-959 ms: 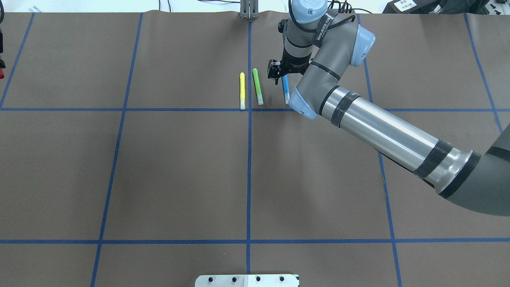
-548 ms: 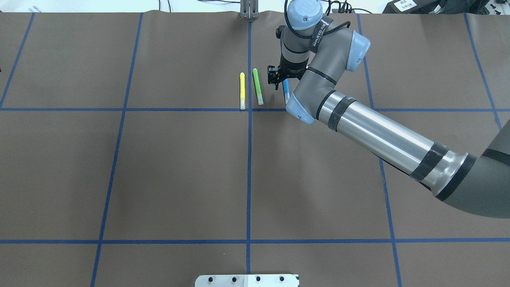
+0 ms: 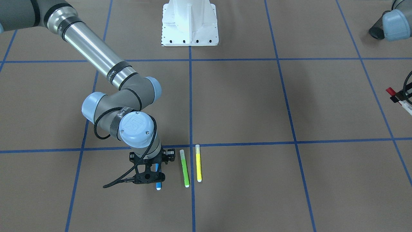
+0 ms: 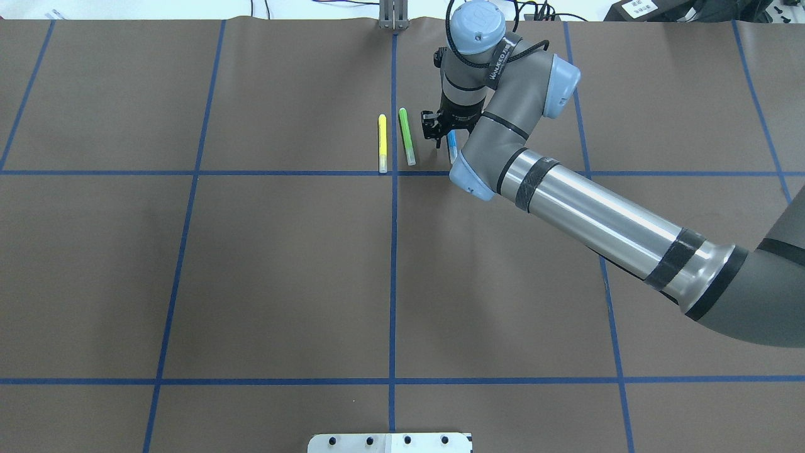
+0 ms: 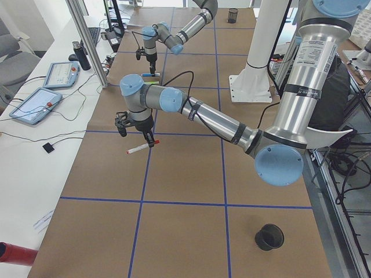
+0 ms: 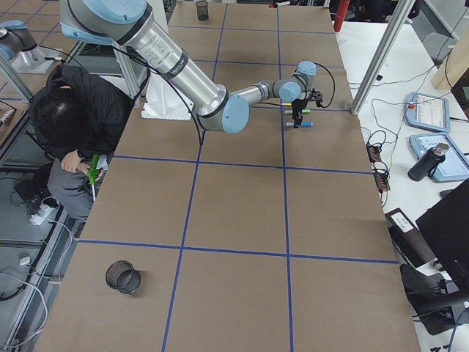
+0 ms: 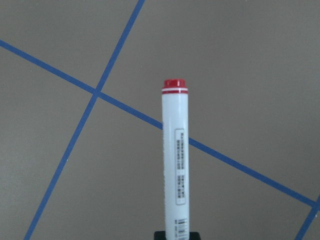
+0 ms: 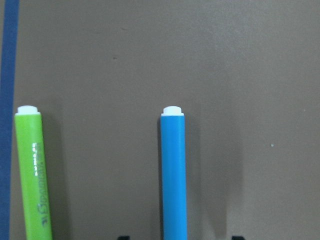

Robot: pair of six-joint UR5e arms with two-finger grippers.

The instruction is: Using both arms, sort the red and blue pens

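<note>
The blue highlighter (image 8: 173, 175) is laid flat on the table (image 4: 283, 270), at 3 o'clock from the green highlighter (image 4: 407, 145) in the overhead view. It is straddled by the right gripper (image 3: 149, 174), whose jaws are spread apart and clear of it. The red-capped marker (image 7: 176, 160) is clamped in the left gripper (image 5: 148, 136) and held above the table.
</note>
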